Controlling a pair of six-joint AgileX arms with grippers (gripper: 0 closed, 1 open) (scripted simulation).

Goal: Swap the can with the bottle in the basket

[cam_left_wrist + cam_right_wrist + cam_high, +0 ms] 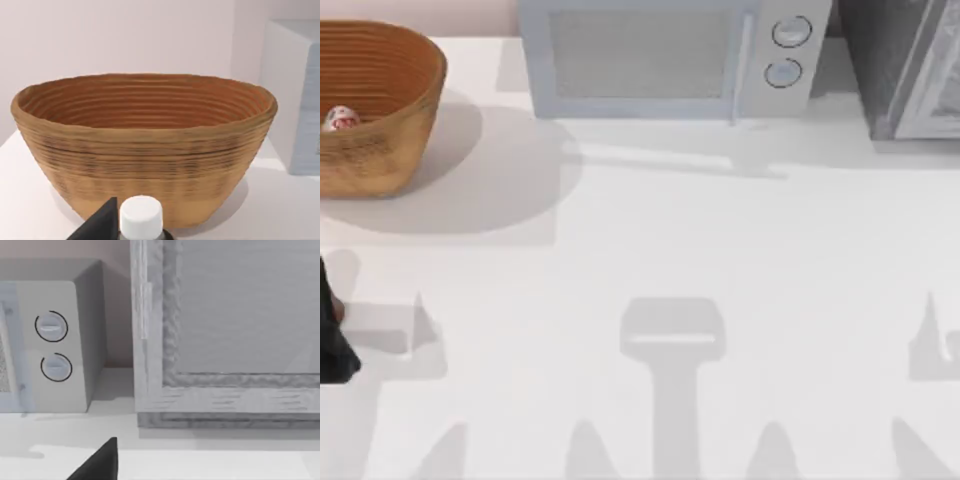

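Observation:
The basket (380, 150) stands at the table's far left back, tan and ribbed, and the left wrist view faces its wall (145, 165) from close by. Inside it lies the can (340, 118), white with red print. My left gripper (332, 345) is at the table's left edge, in front of the basket, open around the bottle (337, 310), which shows as a sliver of reddish brown. In the left wrist view the bottle's white cap (141, 216) sits right beside a black finger (100, 225). My right gripper shows one black finger (102, 462), facing the back right.
A pale microwave (660, 60) with two round knobs stands at the back middle, and its side also appears in the right wrist view (55, 345). A grey framed cabinet (910, 70) fills the back right corner. Bare white tabletop (670, 230) stretches between them and the front.

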